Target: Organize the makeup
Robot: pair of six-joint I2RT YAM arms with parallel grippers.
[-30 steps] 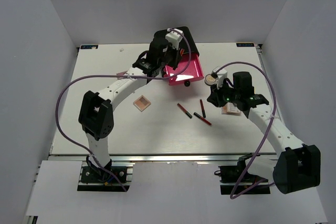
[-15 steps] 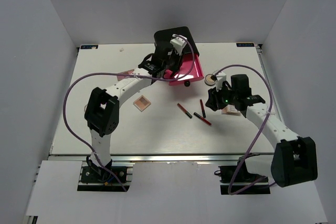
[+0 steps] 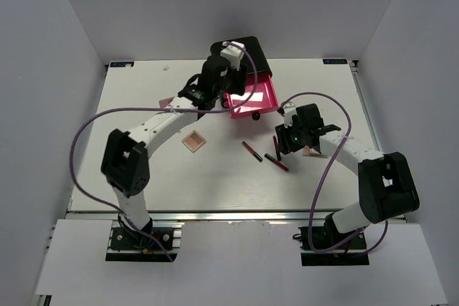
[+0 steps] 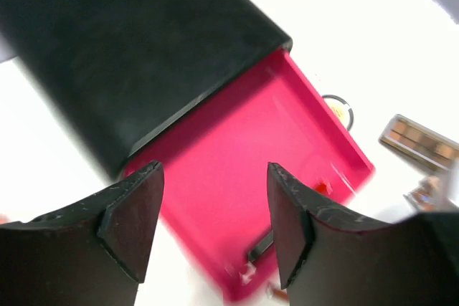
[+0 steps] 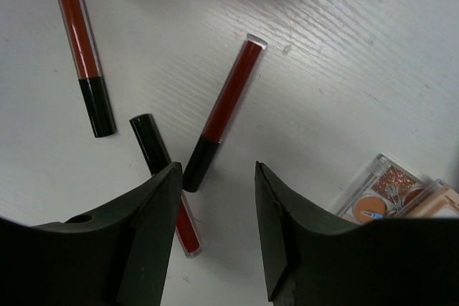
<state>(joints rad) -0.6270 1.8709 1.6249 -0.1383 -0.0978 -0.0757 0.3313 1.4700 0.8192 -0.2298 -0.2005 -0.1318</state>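
**Crowded sticks under the right hand**

The left hand (image 4: 215,177), fingers apart and empty, hangs over the open pink drawer (image 4: 251,141). The right hand (image 5: 217,177), also apart and empty, hovers above three sticks (image 5: 229,98) on the counter (image 5: 344,69). Two of them touch, so a grab may pinch both or flick one away. Only the top view shows the square palette (image 3: 193,141) farther left.

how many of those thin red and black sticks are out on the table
3 thin red-and-black sticks, all on the white table: upper-left stick, middle stick, lower stick between and below them. More may be hidden in the pink drawer.
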